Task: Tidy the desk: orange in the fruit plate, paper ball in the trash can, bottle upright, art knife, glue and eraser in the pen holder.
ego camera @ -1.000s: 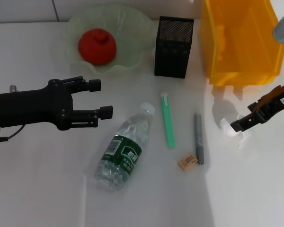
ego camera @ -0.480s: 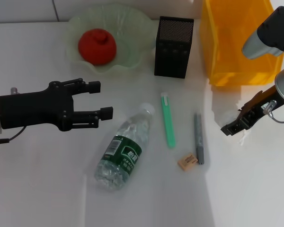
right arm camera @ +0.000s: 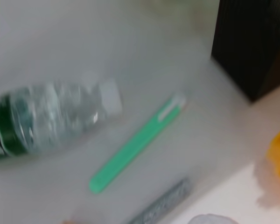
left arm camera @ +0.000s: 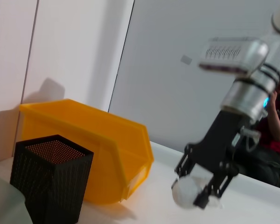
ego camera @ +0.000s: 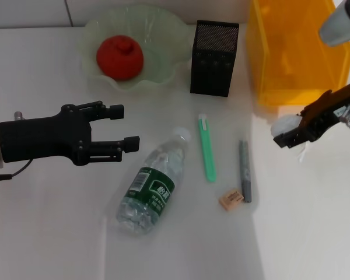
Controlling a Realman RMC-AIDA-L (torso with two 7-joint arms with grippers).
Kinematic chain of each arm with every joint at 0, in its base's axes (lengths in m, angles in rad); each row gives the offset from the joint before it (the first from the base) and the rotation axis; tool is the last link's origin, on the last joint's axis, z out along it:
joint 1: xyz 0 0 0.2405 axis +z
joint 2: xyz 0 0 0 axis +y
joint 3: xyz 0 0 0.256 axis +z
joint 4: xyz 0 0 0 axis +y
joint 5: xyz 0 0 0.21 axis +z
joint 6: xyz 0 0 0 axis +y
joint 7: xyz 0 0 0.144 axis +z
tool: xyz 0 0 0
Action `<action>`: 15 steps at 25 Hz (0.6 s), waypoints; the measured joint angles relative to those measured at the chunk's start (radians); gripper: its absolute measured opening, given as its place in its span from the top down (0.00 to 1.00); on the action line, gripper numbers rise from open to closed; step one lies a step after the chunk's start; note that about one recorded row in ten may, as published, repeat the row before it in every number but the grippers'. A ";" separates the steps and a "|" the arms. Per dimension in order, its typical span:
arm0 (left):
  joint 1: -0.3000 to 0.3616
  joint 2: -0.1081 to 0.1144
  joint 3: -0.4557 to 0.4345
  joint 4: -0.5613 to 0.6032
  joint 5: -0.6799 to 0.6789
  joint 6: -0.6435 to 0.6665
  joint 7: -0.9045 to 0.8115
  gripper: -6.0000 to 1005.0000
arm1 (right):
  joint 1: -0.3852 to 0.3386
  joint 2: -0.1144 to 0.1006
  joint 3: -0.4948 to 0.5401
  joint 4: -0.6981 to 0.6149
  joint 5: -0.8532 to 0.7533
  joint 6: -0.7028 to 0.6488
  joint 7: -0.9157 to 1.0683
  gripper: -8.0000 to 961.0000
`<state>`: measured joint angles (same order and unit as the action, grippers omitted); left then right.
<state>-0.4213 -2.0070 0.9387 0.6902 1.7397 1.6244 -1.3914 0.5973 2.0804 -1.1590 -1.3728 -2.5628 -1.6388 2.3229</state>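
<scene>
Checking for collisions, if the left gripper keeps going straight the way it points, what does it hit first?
Probably the right gripper: the left gripper, open, points across the table toward it, high enough to pass over the bottle.

The orange point(ego camera: 119, 56) is red-orange in a pale green fruit plate point(ego camera: 163, 44). The pen holder point(ego camera: 214, 58) is black mesh, the trash can point(ego camera: 280, 64) yellow-orange. The bottle point(ego camera: 151, 188) is clear with a dark green label and white cap. The art knife point(ego camera: 207, 149) is mint green, the glue point(ego camera: 245, 170) grey, the eraser point(ego camera: 231, 199) tan, the paper ball point(ego camera: 284, 123) white.
</scene>
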 joint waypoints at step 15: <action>-0.004 -0.009 -0.003 0.009 -0.007 0.001 -0.008 0.14 | -0.049 -0.003 0.110 -0.046 0.141 0.393 -0.017 0.35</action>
<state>-0.4249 -2.0160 0.9355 0.6989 1.7328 1.6250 -1.3997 0.5484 2.0771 -1.0494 -1.4183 -2.4223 -1.2456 2.3062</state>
